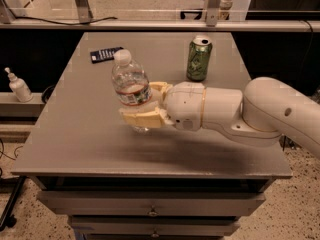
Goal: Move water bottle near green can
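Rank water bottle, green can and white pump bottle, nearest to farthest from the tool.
1. Water bottle, held in the tool, center of the table.
2. Green can, back right.
3. White pump bottle, far left, off the table.

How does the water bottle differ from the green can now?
The clear ribbed plastic water bottle is taller than the green drink can. The bottle is see-through and tilted, clamped in the gripper over the grey table; the can is opaque, upright, free, farther back to the right. Both are drink containers.
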`<state>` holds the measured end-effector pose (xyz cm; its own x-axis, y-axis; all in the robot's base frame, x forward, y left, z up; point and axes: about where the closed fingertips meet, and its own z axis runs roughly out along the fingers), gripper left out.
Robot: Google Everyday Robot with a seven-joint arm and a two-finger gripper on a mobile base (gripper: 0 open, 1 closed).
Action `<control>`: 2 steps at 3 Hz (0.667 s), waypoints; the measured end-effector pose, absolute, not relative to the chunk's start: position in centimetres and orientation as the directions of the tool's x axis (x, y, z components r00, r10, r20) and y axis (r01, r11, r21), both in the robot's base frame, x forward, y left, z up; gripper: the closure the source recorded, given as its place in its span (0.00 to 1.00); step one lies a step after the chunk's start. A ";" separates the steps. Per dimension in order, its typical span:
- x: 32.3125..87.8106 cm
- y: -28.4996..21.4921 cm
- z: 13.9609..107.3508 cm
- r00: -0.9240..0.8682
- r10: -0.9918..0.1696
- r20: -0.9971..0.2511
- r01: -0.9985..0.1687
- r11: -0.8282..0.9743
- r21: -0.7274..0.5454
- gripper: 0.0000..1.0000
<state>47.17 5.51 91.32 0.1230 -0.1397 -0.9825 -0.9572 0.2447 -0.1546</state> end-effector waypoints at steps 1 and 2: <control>48.5 0.6 91.7 0.137 -0.160 -0.978 -0.937 0.301 -0.180 1.00; 49.7 -6.9 92.8 0.145 -0.189 -0.971 -0.890 0.404 -0.211 1.00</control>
<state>49.66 -6.88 92.81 0.1446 -0.1885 -0.9714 -0.8903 0.4036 -0.2108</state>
